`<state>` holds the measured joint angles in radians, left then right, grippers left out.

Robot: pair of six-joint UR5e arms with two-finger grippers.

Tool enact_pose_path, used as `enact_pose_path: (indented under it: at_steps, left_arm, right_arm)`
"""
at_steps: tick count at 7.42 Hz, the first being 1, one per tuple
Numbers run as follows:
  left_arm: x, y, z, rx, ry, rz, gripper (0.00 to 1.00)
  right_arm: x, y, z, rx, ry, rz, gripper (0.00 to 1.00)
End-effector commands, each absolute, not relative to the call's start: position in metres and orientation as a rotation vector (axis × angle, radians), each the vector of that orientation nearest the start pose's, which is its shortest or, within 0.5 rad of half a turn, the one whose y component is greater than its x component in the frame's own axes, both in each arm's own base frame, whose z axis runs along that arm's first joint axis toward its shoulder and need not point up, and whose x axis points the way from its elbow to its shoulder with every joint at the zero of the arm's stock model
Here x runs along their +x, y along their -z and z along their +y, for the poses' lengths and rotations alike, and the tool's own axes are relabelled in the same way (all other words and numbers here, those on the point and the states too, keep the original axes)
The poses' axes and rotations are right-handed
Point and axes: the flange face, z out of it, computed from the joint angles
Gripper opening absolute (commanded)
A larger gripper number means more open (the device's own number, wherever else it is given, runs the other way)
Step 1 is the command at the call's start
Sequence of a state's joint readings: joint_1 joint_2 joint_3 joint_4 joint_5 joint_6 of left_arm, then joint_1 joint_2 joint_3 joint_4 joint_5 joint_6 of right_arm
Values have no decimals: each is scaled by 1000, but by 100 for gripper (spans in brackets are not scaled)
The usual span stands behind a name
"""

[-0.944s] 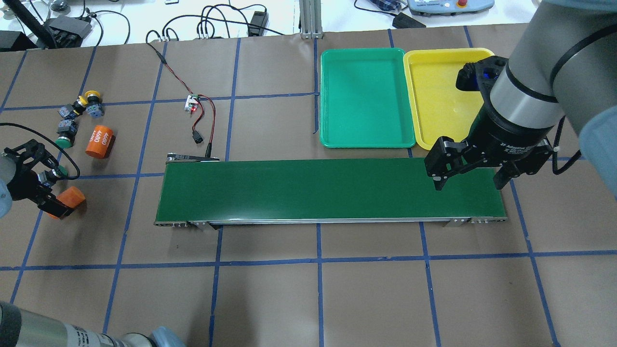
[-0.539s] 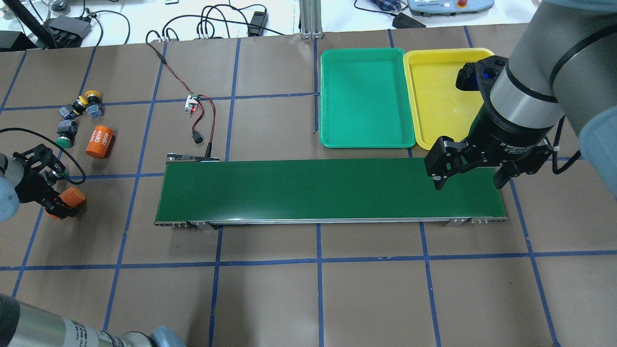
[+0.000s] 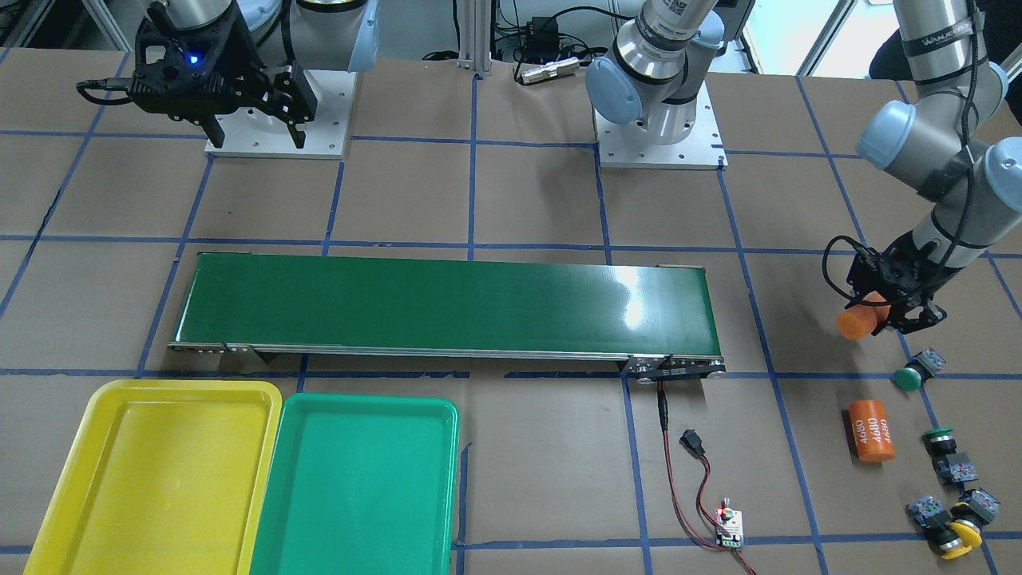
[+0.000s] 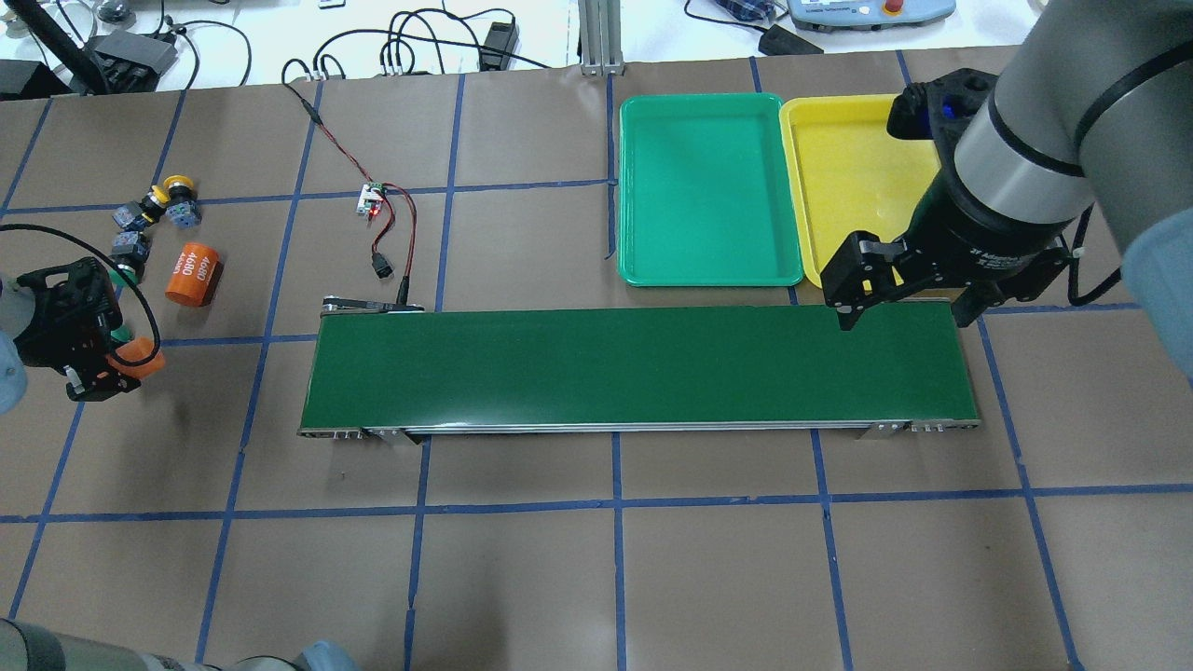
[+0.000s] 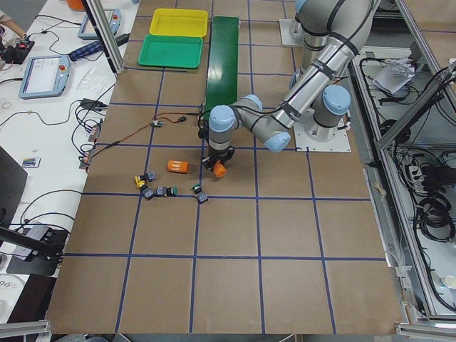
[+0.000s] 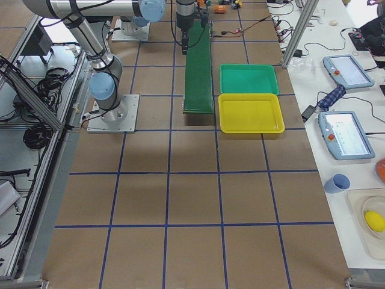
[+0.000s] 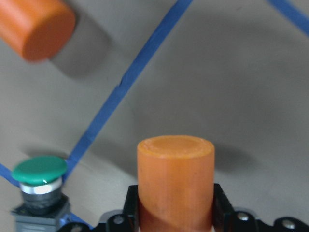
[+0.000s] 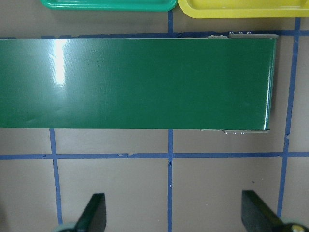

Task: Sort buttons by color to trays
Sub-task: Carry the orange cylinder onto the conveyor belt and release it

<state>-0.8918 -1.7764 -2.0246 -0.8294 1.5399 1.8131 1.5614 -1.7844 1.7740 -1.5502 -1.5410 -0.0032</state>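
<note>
"4680" printed repeatedly along side of lying orange cylinder [image 3: 871, 430].

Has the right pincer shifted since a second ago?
Yes. The right pincer has shifted slightly toward the yellow tray.

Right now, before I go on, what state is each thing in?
Left hand, shut on plain orange cylinder.
Right hand, open, empty.
Green tray, empty.
Yellow tray, empty.
Conveyor belt, bare.
Buttons, loose, unsorted.
Printed orange cylinder, lying on its side.
</note>
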Motion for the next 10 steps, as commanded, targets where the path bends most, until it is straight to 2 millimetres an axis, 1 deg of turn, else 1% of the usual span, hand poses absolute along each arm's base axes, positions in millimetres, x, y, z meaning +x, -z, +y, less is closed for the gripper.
enact_pose_path:
  at_steps: [1,2,3,4,5,6,7,8,9,10]
  left_arm:
    - [102,-294,-483,1914,158,2362,0]
    - [43,-293,-484,2048,178,2263,0]
    - [-7,-292,-484,2156,183,2168,0]
    - [-29,-288,-480,2187,181,2149,0]
    - [-36,-275,-471,2166,170,2205,0]
    - [-39,-264,-468,2136,189,2283,0]
    - [-42,-263,-467,2124,191,2303,0]
    - [-44,-264,-463,2100,188,2327,79]
    - [-46,-260,-461,2078,188,2367,100]
    - [-47,-256,-458,2079,180,2377,100]
  right_arm:
    - [133,-487,-404,19,19,3109,100]
    - [133,-488,-404,16,33,3109,100]
    - [133,-494,-410,-4,124,3114,100]
    - [133,-494,-409,8,127,3113,100]
    - [133,-494,-409,8,127,3113,100]
    - [133,-490,-408,6,115,3114,100]
    - [133,-489,-408,3,110,3115,100]
    - [133,-489,-408,3,110,3114,100]
    - [133,-488,-407,1,103,3116,100]
    - [133,-488,-407,1,101,3116,100]
